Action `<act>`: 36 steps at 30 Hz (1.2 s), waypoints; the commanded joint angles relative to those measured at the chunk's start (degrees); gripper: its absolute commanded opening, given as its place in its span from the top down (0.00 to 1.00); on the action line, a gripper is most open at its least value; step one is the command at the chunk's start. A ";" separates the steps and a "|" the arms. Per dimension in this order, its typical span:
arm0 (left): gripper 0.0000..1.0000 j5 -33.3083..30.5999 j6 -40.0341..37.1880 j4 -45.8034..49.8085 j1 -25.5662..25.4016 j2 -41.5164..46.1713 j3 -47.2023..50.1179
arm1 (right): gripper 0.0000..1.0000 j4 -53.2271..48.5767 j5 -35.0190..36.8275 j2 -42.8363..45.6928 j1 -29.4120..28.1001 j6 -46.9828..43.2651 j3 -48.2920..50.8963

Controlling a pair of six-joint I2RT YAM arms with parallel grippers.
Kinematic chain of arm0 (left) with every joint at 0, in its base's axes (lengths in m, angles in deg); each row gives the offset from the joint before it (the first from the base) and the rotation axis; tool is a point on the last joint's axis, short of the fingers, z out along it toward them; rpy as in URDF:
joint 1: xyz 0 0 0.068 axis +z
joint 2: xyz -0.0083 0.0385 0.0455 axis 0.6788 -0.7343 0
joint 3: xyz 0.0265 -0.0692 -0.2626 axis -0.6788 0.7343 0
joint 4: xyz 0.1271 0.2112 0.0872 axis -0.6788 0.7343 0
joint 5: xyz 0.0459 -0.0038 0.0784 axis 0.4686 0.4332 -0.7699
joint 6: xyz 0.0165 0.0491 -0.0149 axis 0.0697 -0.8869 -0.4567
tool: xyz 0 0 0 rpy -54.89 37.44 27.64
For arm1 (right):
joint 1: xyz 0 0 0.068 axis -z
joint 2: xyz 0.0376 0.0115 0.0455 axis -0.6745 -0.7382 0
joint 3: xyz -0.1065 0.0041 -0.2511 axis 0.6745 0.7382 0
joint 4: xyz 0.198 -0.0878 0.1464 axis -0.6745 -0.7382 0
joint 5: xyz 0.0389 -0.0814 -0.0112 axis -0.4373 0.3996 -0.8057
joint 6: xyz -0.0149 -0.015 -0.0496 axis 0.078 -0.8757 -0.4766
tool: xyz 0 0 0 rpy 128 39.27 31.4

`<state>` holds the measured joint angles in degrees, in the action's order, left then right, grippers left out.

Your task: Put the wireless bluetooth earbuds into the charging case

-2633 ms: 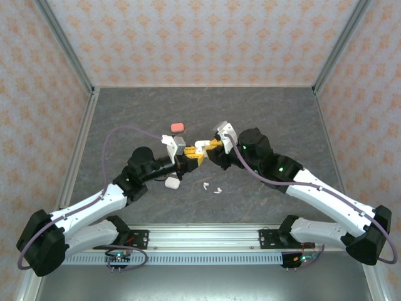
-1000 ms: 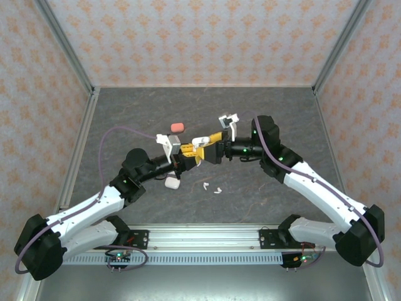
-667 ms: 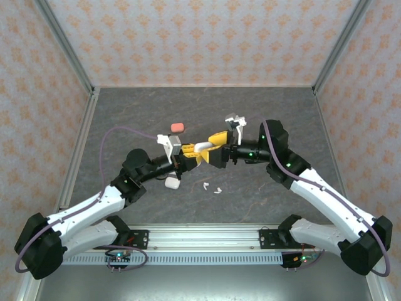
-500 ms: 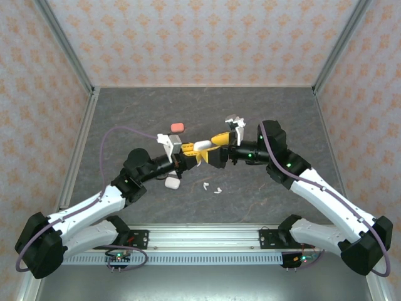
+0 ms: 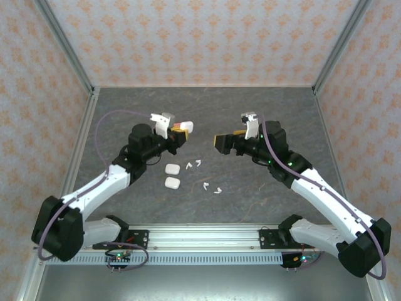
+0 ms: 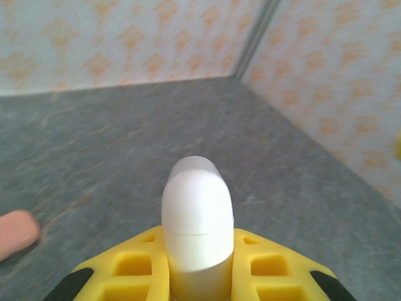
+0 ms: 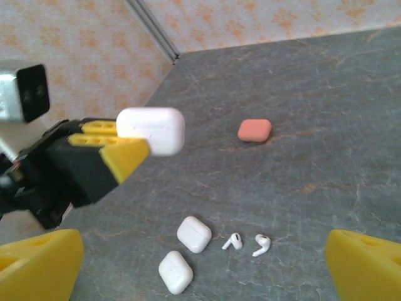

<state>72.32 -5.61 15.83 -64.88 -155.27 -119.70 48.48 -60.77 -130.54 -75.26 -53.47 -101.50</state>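
1. Loosely spread on the bench [image 5: 282,113], four white earbuds [image 5: 189,166] lie in two pairs; in the overhead view one pair sits just right of the two resting white cases [image 5: 172,168]; the other pair [image 5: 211,187] also lies right of those cases, but a little farther off and nearer the arm bases; no earbud touches a case.
2. The resting white cases lie one behind the other, closed and close together.
3. Beyond the resting cases, away from the arm bases, the left jaws pinch a third white case [image 5: 185,127], held clear of the bench; its rounded end sticks out past their yellow fingers [image 6: 269,273], and it is closed.
4. A pink case [image 7: 254,130] lies flat on the bench, farther from the resting cases than the pinched one, as the right wrist view shows.
5. Right of the resting cases, past the earbuds, the right jaws stand spread wide with nothing between them, well apart from the pinched case.
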 commanded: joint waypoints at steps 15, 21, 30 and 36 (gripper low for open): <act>1.00 7.22 9.61 4.71 10.22 -28.75 -10.47 | 0.01 2.85 3.49 1.12 0.23 4.58 4.83; 0.93 6.00 10.33 4.54 10.43 -32.28 -11.15 | 0.01 2.90 3.57 1.04 0.23 4.72 5.36; 0.69 3.38 9.99 5.48 10.39 -34.75 -11.55 | 0.01 1.00 3.82 1.02 0.23 4.35 4.88; 0.56 -0.98 6.99 9.47 10.42 -33.19 -12.12 | 0.01 -4.84 1.54 -0.27 0.19 1.64 1.77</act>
<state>74.86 3.57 22.52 -54.74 -189.41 -130.23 47.02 -58.39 -130.50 -75.24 -49.82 -96.80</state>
